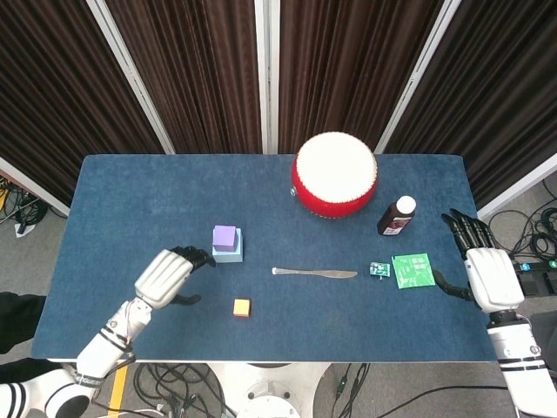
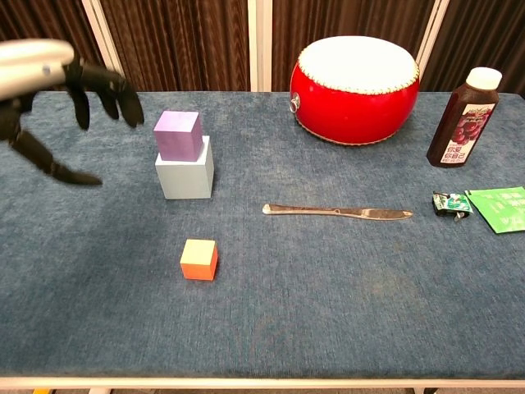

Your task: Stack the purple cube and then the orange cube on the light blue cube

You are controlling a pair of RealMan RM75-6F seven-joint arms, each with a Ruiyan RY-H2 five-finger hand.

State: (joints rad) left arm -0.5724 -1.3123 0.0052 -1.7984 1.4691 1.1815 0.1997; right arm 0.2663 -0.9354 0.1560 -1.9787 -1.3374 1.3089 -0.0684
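The purple cube (image 1: 225,236) (image 2: 178,135) rests on top of the light blue cube (image 1: 229,252) (image 2: 186,173), left of the table's middle. The orange cube (image 1: 242,306) (image 2: 199,259) lies alone on the cloth nearer the front edge. My left hand (image 1: 166,275) (image 2: 54,94) hovers open, fingers spread, to the left of the stack and holding nothing. My right hand (image 1: 486,270) hovers open near the table's right edge, seen only in the head view.
A red drum (image 1: 334,174) (image 2: 353,78) stands at the back centre. A dark bottle (image 1: 397,215) (image 2: 463,117) stands to its right. A knife (image 1: 315,273) (image 2: 337,212) lies mid-table, with a small packet (image 1: 379,269) and a green card (image 1: 412,270) beyond.
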